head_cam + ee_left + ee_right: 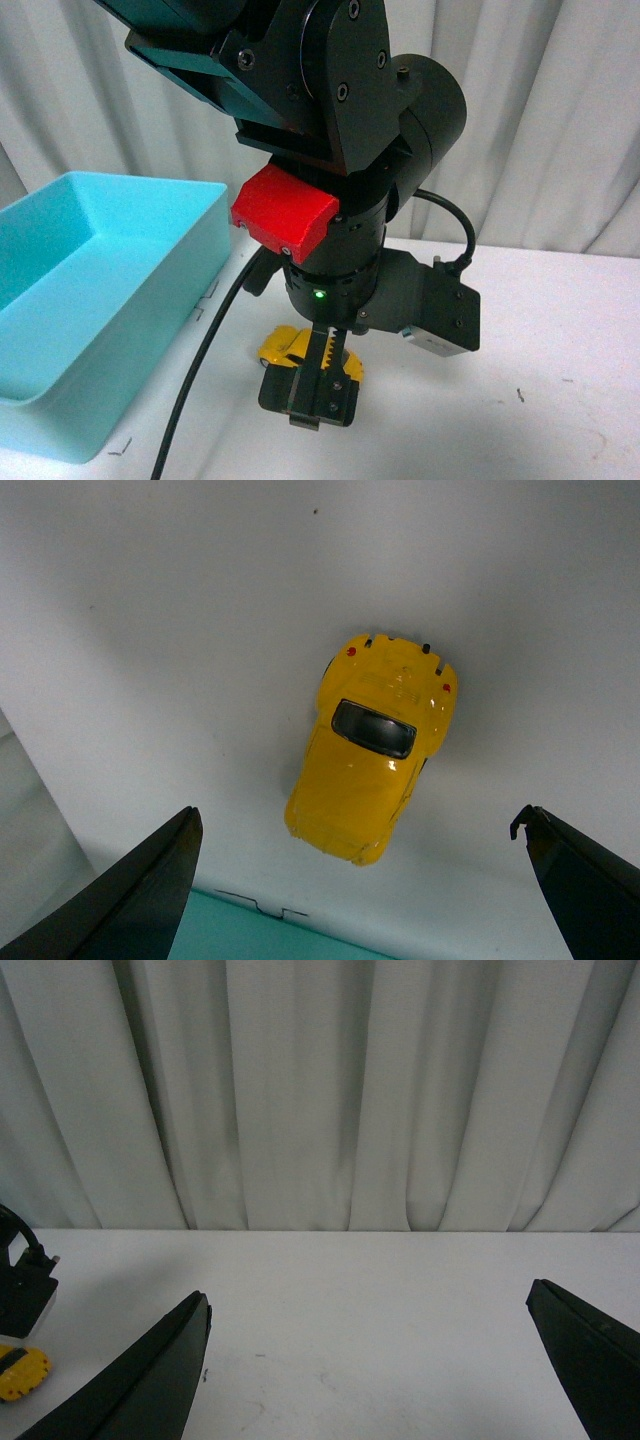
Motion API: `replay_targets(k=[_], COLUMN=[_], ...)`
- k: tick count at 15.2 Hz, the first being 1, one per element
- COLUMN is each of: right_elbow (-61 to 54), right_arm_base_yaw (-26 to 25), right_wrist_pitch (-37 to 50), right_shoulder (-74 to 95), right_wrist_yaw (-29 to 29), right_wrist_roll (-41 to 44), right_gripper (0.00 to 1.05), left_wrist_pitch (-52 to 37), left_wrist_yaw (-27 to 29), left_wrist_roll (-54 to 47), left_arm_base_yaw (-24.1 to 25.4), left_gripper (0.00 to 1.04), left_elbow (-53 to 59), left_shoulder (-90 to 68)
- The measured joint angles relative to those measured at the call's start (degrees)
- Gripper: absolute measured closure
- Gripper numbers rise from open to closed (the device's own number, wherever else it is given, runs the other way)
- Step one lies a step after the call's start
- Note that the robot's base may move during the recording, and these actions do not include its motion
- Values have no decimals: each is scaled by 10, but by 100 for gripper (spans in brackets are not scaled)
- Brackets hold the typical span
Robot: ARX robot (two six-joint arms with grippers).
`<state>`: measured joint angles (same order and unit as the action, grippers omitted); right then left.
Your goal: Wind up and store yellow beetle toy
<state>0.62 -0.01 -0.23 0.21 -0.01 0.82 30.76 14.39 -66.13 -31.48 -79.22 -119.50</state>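
Note:
The yellow beetle toy [372, 752] stands on the white table, seen from above in the left wrist view. My left gripper [357, 820] is open and hangs over it, one black finger [140, 900] on each side and well clear of the body. In the front view the left gripper [310, 395] points straight down and hides most of the toy [282, 345]. My right gripper [370, 1293] is open over bare table with nothing between its fingers. It does not show in the front view.
A large turquoise bin [190, 270] stands on the table to the left of the toy; its edge [270, 942] shows in the left wrist view. A black cable [200, 370] hangs between bin and gripper. White curtains [320, 1090] close off the back.

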Motion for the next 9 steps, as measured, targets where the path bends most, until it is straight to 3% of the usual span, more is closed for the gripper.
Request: replay_targets(k=[9], right_elbow=[0], right_arm_base_yaw=[0], right_wrist_pitch=[0], right_shoulder=[0], right_wrist_yaw=[0], right_wrist_roll=[0], right_gripper=[6], left_wrist_pitch=[-26], left_wrist_yaw=[-23], left_wrist_roll=[-2], left_arm_base_yaw=[30], left_gripper=[7], left_elbow=[-29], left_shoulder=[-71])
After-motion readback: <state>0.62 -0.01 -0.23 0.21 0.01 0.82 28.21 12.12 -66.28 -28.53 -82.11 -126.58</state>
